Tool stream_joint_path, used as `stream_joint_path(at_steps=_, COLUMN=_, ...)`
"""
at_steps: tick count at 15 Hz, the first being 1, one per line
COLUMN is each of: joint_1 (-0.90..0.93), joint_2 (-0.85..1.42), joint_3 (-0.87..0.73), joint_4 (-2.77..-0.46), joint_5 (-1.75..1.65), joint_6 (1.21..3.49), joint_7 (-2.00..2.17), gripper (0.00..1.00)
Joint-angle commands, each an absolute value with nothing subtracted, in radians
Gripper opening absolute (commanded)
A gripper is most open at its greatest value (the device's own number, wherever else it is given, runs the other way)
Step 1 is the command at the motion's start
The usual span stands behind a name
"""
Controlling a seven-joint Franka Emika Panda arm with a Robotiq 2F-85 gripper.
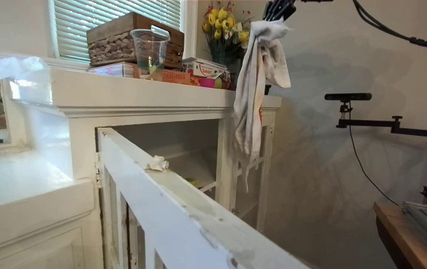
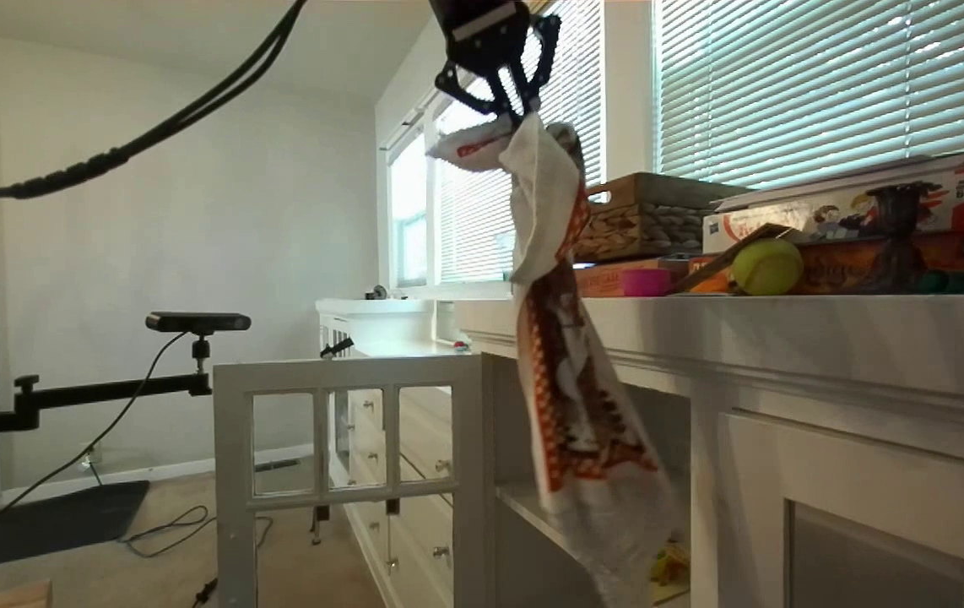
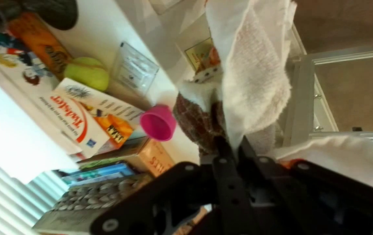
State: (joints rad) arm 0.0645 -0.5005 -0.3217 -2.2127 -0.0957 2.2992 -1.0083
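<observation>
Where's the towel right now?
In an exterior view, the towel hangs clamped in the end effector, right of centre, mostly between the open cabinet door and the tennis ball.

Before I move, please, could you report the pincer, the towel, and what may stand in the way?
Pincer shut on towel. Towel hanging down, bunched at the top. Open cabinet door nearby, possible obstacle.

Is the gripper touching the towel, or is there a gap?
Touching. In the wrist view, the gripper pinches a fold of the towel; in both exterior views, the towel hangs from it.
</observation>
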Motion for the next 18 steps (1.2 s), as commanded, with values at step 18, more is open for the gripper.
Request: stream_joint_path(at_steps=18, joint_1=0.027, joint_2=-0.244, joint_3=-0.236, joint_4=-1.502, joint_5=-0.06, joint_6=2.183, joint_7=-0.989, gripper=0.03)
